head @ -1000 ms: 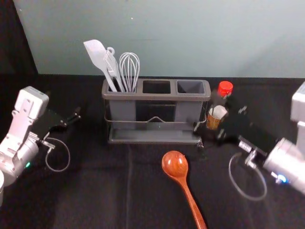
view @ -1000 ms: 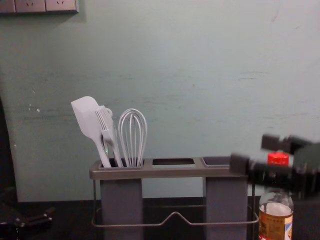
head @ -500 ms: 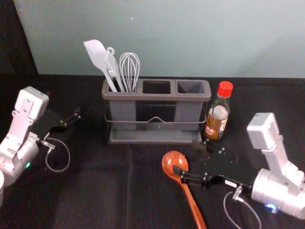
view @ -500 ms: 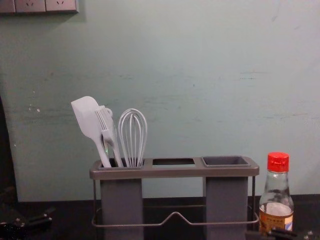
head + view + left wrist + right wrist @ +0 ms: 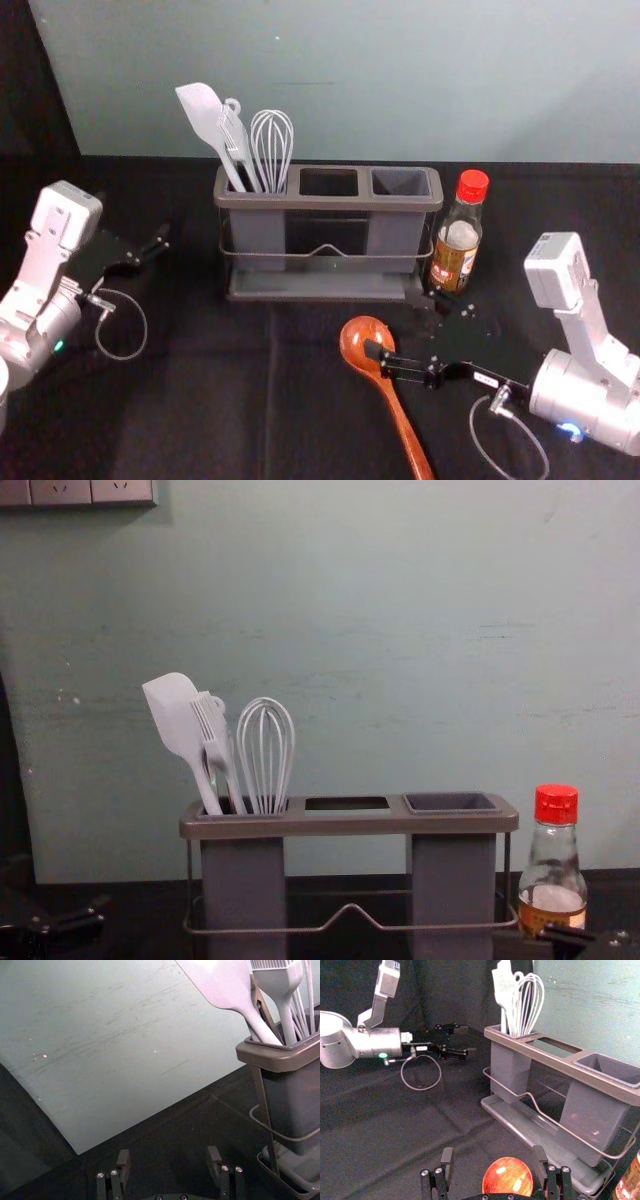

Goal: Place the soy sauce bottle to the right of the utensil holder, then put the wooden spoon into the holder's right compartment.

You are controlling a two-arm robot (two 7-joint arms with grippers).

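Observation:
In the head view my right gripper [image 5: 395, 323] stands open over the wooden spoon [image 5: 366, 343], one finger above its bowl. The right wrist view has the spoon's bowl [image 5: 507, 1176] low between the spread fingers of the right gripper [image 5: 493, 1154]. The soy sauce bottle [image 5: 456, 240] is upright just right of the utensil holder [image 5: 330, 202], behind the right gripper. The holder's right compartment [image 5: 451, 802] has nothing sticking out of it. My left gripper [image 5: 150, 250] is parked left of the holder; the left wrist view shows the left gripper [image 5: 169, 1156] open and holding nothing.
A white spatula [image 5: 202, 115], a brush [image 5: 235, 135] and a whisk [image 5: 272, 145] stand in the left compartment. The wall [image 5: 350, 80] rises behind the black-covered table [image 5: 200, 400]. A cable loop hangs from each arm.
My right gripper has moved away from beside the bottle, down and toward the front left, and is now at the spoon's bowl. Bottle, spoon and left arm look unmoved.

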